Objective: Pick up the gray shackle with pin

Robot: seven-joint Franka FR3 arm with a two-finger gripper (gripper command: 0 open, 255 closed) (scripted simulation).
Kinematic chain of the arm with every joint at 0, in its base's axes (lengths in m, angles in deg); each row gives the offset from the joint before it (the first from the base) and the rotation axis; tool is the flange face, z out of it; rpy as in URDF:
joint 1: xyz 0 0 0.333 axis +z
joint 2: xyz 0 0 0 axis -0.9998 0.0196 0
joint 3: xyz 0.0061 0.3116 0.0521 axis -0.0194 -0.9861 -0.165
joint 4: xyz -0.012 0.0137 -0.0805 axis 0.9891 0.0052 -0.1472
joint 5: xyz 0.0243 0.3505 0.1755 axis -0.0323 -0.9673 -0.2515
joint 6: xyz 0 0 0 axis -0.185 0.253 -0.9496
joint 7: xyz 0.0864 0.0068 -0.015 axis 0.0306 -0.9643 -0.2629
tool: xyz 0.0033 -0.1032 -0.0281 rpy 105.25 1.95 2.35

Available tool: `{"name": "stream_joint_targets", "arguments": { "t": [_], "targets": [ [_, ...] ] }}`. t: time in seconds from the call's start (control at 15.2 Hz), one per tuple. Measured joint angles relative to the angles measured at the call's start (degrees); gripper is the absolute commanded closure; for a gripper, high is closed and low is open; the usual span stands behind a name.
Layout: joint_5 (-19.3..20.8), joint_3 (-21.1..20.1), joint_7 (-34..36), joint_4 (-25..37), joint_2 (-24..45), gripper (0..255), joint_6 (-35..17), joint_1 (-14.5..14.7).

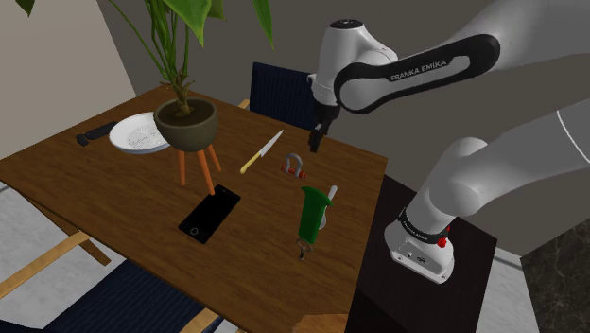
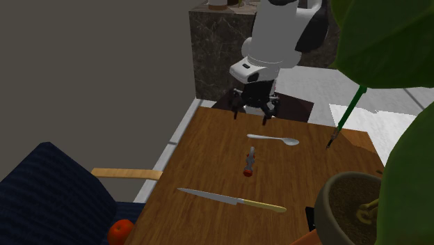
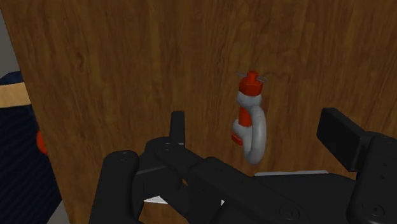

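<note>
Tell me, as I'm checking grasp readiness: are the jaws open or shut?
Open. In the wrist view the jaws of the gripper stand well apart; the gray shackle shows between them, touching neither.

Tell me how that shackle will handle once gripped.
The gray shackle looks like a thick solid loop: probably rigid and heavy for its size. Its smooth, rounded bow may slip or pivot in the open gripper. The red pin across its ends should stop it rolling far.

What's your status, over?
Black two-finger gripper open, empty. Grey shackle with red pin standing upright on wooden table, untouched. Silver spoon nearby, apart.
</note>
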Motion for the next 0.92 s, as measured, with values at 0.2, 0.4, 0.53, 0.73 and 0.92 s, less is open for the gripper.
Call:
{"name": "stream_joint_targets", "arguments": {
  "t": [0.2,0.4,0.53,0.73,0.92],
  "targets": [
    [-0.2,-1.4,1.0,-1.3,5.7,0,-6.5,0.5],
    [0.3,-2.6,1.9,-1.9,12.0,0,-13.0,0.4],
    [0.6,-3.4,2.8,-2.4,14.8,0,-16.2,0.6],
    [1.3,-3.8,3.5,-3.2,17.7,0,-19.8,0.3],
    [2.4,-4.1,4.3,-3.8,20.4,0,-23.1,-0.2]
  ]
}}
